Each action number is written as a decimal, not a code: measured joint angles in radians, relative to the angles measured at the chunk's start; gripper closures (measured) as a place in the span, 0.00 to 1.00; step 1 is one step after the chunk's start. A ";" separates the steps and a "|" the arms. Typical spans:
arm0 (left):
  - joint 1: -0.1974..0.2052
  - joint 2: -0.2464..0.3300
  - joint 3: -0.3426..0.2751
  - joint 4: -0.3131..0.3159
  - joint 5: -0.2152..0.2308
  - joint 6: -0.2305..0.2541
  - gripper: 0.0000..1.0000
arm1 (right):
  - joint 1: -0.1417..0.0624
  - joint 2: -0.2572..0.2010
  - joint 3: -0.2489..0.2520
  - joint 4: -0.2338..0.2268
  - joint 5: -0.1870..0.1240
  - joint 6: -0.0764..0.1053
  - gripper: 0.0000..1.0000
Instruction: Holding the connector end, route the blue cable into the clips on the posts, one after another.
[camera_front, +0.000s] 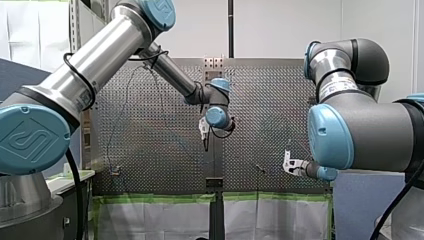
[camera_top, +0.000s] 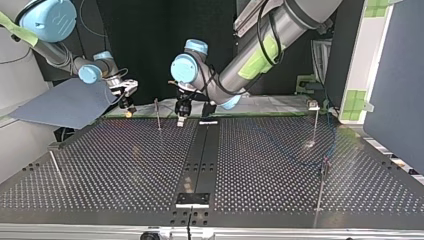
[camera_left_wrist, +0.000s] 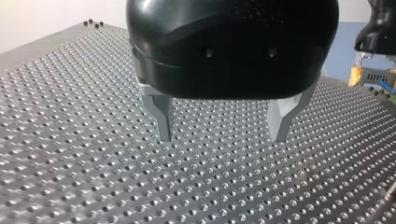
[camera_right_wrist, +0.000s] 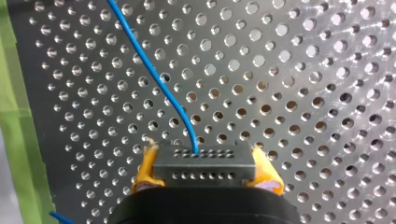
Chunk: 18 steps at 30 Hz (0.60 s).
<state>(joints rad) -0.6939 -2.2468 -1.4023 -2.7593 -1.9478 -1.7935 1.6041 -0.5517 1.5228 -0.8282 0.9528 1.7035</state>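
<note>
Partway through, by my read: my right gripper, yellow pads, is clamped on the grey rectangular connector block w/ rows of pin holes, low over the perforated metal table near its green tape strip. The clips on the two right-hand posts look threaded already, tho they're too small to be sure. My left gripper, black w/ metal fingers, hangs spread wide, nothing btw them. Connector's long axis runs pad to pad. The thin blue cable leaves its holed face pointing away from the gripper, then curves to one side. Next move calls for carrying the connector past the thin metal post nearest it, w/ cable taut enough to seat in the clip.
</note>
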 joint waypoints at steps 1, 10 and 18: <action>-0.001 0.009 -0.009 -0.001 -0.005 0.000 0.00 | 0.000 0.000 0.000 0.000 0.000 0.000 1.00; 0.005 0.105 -0.105 0.034 -0.020 -0.037 0.00 | 0.001 0.000 0.001 0.010 0.027 -0.022 1.00; 0.006 0.190 -0.190 0.113 -0.019 -0.054 0.00 | -0.008 0.000 0.006 0.067 0.086 -0.082 1.00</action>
<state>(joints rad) -0.6883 -2.0567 -1.5924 -2.6460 -1.9668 -1.8476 1.5960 -0.5517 1.5290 -0.7609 1.0390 1.6215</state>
